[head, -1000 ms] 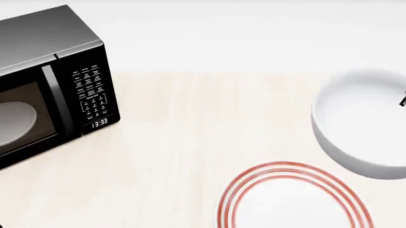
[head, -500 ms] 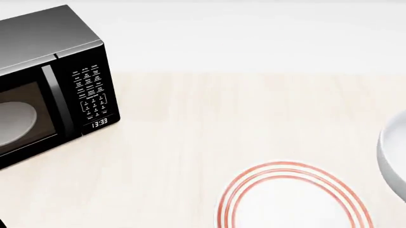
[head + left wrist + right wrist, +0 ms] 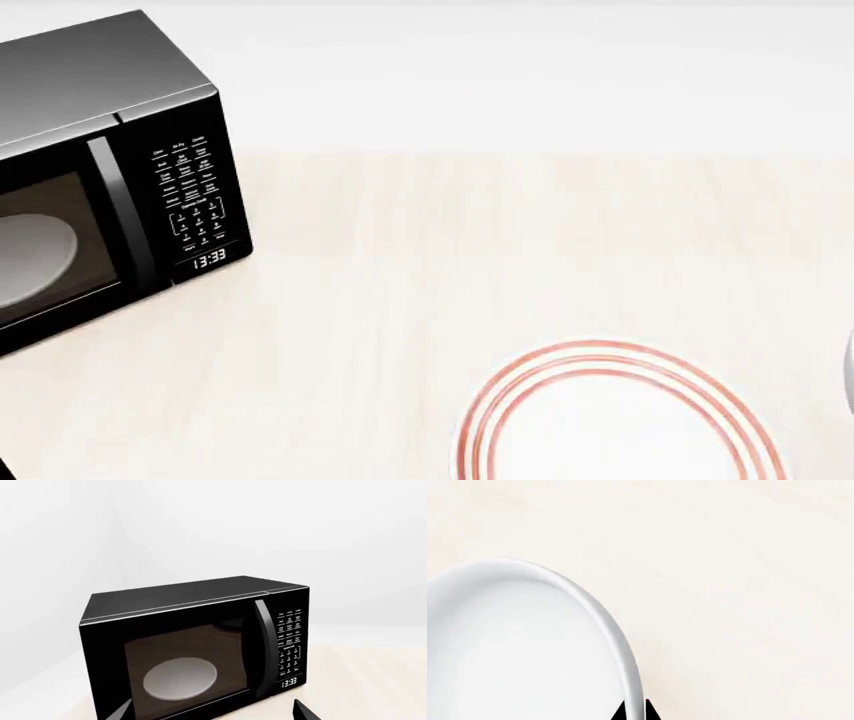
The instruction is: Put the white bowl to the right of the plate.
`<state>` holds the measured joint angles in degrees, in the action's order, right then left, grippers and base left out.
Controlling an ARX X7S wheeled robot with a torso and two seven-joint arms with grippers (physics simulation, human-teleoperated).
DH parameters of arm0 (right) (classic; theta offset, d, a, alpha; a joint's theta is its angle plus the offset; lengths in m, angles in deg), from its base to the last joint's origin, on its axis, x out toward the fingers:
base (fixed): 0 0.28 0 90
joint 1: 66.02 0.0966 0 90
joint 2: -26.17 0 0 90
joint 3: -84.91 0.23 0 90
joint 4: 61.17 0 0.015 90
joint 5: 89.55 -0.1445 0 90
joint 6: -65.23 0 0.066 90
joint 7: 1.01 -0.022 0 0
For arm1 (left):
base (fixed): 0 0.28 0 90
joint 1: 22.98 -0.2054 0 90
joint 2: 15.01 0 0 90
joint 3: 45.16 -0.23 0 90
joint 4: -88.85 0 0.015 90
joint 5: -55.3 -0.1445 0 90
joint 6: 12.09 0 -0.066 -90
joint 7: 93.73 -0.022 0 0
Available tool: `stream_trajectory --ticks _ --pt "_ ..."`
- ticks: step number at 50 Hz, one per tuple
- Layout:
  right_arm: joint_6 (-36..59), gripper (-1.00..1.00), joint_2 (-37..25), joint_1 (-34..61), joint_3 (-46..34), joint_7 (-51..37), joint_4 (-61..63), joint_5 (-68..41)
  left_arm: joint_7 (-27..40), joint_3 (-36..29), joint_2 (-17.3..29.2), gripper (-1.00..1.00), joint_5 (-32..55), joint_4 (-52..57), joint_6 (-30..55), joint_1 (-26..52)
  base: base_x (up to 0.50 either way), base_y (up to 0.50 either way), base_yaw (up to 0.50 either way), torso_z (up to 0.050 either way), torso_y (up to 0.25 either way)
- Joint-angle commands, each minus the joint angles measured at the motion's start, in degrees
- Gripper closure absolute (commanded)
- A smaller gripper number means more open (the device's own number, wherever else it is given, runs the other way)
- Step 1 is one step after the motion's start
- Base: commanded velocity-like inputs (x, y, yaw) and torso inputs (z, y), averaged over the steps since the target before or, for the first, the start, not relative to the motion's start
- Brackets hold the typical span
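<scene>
The right fingers (image 3: pixel 633 711) pinch the rim of the glossy, deep white bowl (image 3: pixel 514 650). The left fingers (image 3: pixel 212 711) are spread apart, holding nothing, facing the black microwave (image 3: pixel 200 645).

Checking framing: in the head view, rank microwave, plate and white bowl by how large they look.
1. Microwave, largest, cropped at the view's left.
2. Plate, cut off below.
3. White bowl, only a sliver at the right edge; true size unjudgeable here.

Bright, even, diffuse light; sharp renders, no blur; faint shadows; soft sheen on microwave (image 3: pixel 94 170) top.
</scene>
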<state>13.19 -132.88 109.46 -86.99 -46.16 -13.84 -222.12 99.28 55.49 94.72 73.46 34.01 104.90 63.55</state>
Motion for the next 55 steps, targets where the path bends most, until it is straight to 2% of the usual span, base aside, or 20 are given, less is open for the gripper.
stream_trajectory --ticks 1,35,55 --pt "-1.24 1.00 1.78 -2.13 -0.01 3.85 -3.28 1.89 0.26 -0.12 0.13 -1.00 -0.07 0.11 -0.26 -0.30 0.00 0.00 0.00 0.000 0.000" --pt "-0.24 1.00 7.98 -7.18 -2.02 11.50 -14.41 3.42 1.04 -0.40 0.62 -1.00 0.09 1.14 -0.46 -1.03 0.00 0.00 0.00 0.000 0.000" --pt "-0.57 1.00 8.77 -7.81 -2.01 12.73 -15.65 3.98 1.42 -0.92 0.90 -1.00 0.06 1.12 -0.63 -1.00 0.00 0.00 0.00 0.000 0.001"
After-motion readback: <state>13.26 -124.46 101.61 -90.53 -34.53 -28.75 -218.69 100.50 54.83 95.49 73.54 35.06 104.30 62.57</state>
